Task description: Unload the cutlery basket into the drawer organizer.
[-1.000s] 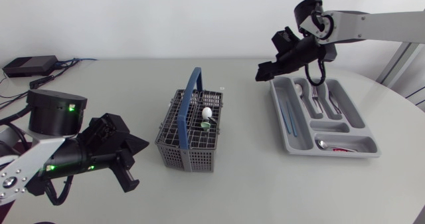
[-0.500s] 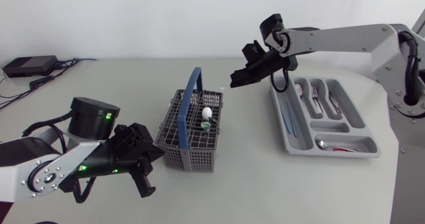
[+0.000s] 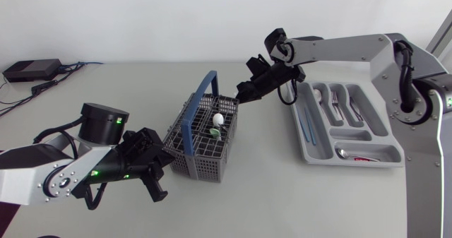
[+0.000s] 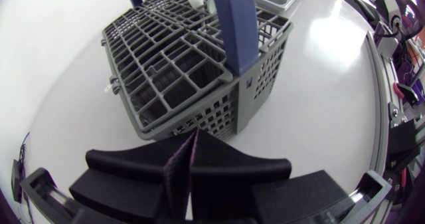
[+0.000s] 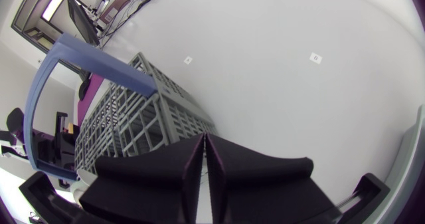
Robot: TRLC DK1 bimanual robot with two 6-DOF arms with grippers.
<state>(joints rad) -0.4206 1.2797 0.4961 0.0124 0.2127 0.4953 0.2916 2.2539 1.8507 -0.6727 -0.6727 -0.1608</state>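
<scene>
The grey wire cutlery basket (image 3: pixel 205 150) with a blue handle (image 3: pixel 200 111) stands mid-table, holding a white utensil (image 3: pixel 219 118) and a green-tipped one (image 3: pixel 216 132). My left gripper (image 3: pixel 167 160) is shut and empty, right at the basket's near left corner; in the left wrist view its gripper (image 4: pixel 189 151) points at the basket (image 4: pixel 192 71). My right gripper (image 3: pixel 239 98) is shut and empty against the basket's far right corner, and in its own view the gripper (image 5: pixel 202 151) shows beside the basket (image 5: pixel 146 111). To the right lies the grey drawer organizer (image 3: pixel 353 164).
The organizer holds forks and spoons (image 3: pixel 337 104), a thin blue piece (image 3: pixel 308 121) and a spoon in its front compartment (image 3: pixel 342 152). A black box with cables (image 3: pixel 32 70) sits at the back left. My right arm reaches in from beside the organizer.
My right gripper swung left from above the organizer to the basket and shut on the way. My left gripper advanced up to the basket's near corner; the basket seems slightly turned.
</scene>
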